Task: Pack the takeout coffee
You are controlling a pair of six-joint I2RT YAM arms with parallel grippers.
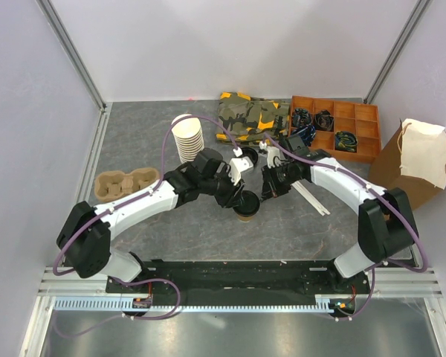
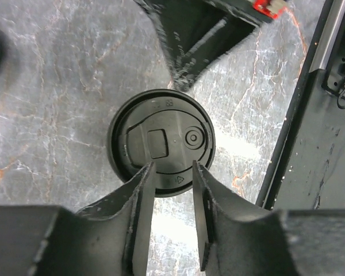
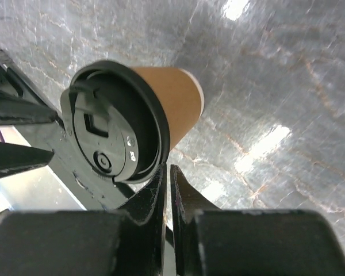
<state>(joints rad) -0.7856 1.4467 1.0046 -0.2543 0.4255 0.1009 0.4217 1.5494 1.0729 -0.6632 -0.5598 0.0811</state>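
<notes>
The takeout coffee (image 2: 161, 142) stands lidded on the counter (image 2: 57, 86), at the tips of the slightly spread, empty left jaws and just beyond the pressed-together right jaws, so lidding looks done and packing is not.

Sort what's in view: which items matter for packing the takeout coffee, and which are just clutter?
For the job:
- takeout coffee, lidded, upright between the arms
- probably the paper bag and the cup carrier, as packing

Lying about:
- stack of lidless cups
- camouflage cloth
- orange compartment tray
- white sticks
</notes>
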